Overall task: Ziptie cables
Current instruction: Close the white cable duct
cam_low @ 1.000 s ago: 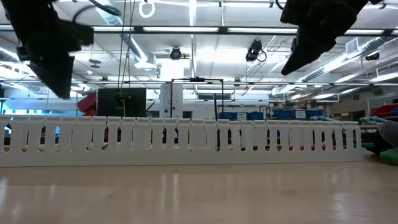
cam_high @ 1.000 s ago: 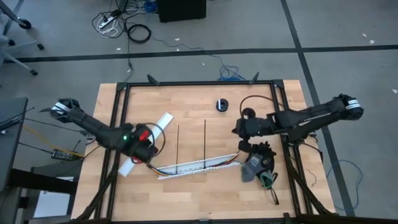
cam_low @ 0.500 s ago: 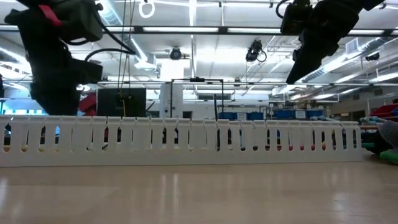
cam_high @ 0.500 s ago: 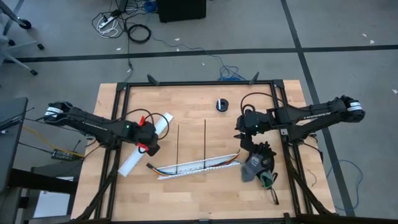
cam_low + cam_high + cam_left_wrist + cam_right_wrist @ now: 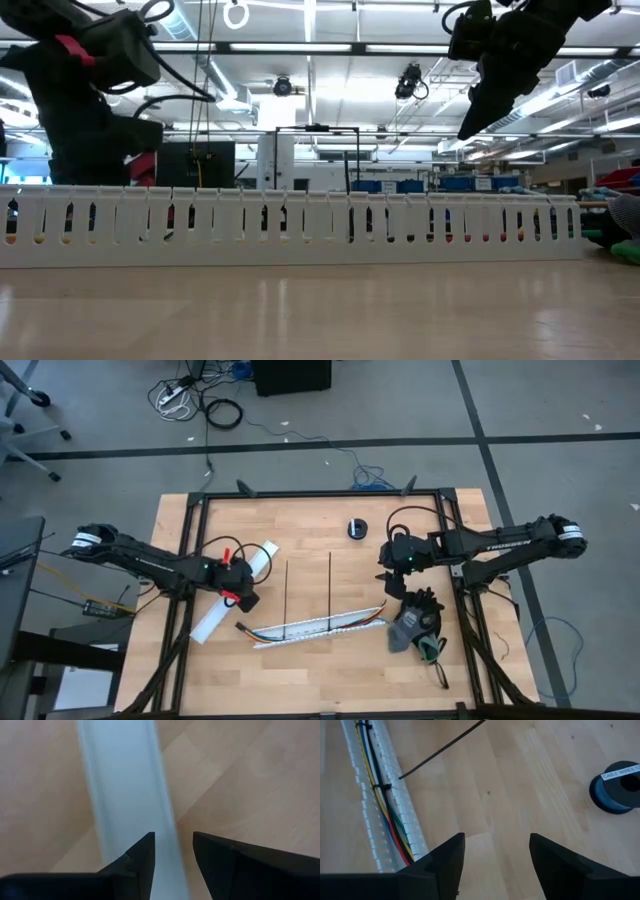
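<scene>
My left gripper [image 5: 246, 598] hangs low over the left part of the pale wooden worktop [image 5: 320, 670], jaws apart and holding nothing; through my left wrist camera I see the flat white plastic cover strip [image 5: 127, 795] running right up between my two dark fingers [image 5: 137, 862], so I judge I am lined up along it on purpose, ready to close on it or push it. In the high view that strip [image 5: 232, 603] lies slanted, just beside the left end of the long white slotted plastic channel [image 5: 315, 628]. The bundle of thin coloured cables [image 5: 300, 628], orange, blue, yellow, red and green as far as I can tell, lies along the channel, which keeps the wires gathered in one run so a tie can go round them; in my right wrist view thin black bands already cross the cables [image 5: 375, 795]. The two thin black plastic zipties [image 5: 308, 595] are already looped round the cables, their straight tails sticking out roughly parallel over the bare wood beyond the channel, well apart from both grippers. My right gripper [image 5: 393, 572] hovers above the worktop near the channel's right end, jaws spread and empty, looking down on the cables and on a small dark spool of wire [image 5: 615, 790]. Just beside it lies a grey and green glove [image 5: 418, 625].
</scene>
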Controlling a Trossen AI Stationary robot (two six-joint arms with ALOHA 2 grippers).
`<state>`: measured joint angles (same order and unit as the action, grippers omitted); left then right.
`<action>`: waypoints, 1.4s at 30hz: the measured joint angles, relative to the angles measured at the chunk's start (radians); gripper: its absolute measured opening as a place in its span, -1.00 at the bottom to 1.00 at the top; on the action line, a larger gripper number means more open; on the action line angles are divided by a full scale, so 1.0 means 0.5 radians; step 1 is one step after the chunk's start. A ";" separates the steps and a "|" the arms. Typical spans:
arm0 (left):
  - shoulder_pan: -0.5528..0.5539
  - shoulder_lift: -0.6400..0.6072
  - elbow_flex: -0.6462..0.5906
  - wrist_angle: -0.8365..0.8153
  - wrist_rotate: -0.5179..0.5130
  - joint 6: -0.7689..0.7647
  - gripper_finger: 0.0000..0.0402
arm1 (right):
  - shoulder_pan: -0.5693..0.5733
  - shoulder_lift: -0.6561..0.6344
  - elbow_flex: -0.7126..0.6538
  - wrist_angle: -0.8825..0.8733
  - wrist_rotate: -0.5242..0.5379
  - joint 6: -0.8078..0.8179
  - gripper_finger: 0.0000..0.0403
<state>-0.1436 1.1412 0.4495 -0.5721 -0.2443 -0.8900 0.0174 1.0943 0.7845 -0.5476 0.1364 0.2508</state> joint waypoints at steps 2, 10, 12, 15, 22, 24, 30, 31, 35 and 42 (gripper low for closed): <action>0.000 0.000 -0.037 0.092 0.017 0.000 -0.37 | -0.001 0.000 0.000 -0.001 0.000 0.000 0.08; -0.001 0.100 -0.049 0.144 0.002 0.003 -0.37 | -0.001 0.000 0.000 -0.001 0.001 -0.002 0.03; -0.001 0.134 -0.047 0.143 -0.004 0.018 -0.38 | -0.001 0.000 0.000 0.000 0.000 -0.002 0.01; -0.003 0.191 -0.043 0.165 -0.051 0.048 -0.45 | -0.001 0.000 0.000 0.000 0.001 -0.002 -0.05; -0.003 0.222 0.014 0.160 -0.182 0.125 -0.94 | -0.001 0.000 0.000 0.000 0.000 -0.001 -0.19; -0.002 0.233 0.061 0.139 -0.219 0.193 -0.96 | -0.001 0.000 0.000 0.000 0.000 -0.001 -0.23; 0.000 0.228 0.374 0.082 -0.273 0.443 -0.99 | -0.001 -0.006 0.041 -0.015 -0.049 -0.048 -0.35; 0.000 0.228 0.447 0.059 -0.277 0.484 -0.99 | -0.001 -0.006 0.068 -0.024 -0.085 -0.059 -0.37; 0.012 0.227 0.813 -0.169 -0.408 0.669 -1.00 | 0.002 -0.007 0.202 -0.075 -0.192 -0.102 -0.39; 0.066 0.222 1.567 -0.432 -0.488 0.958 -1.00 | 0.070 -0.008 0.452 -0.156 -0.190 -0.366 -0.39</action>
<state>-0.1104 1.2522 1.2330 -0.7878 -0.4884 -0.4109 0.0526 1.0901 1.0105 -0.6258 0.0414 0.0679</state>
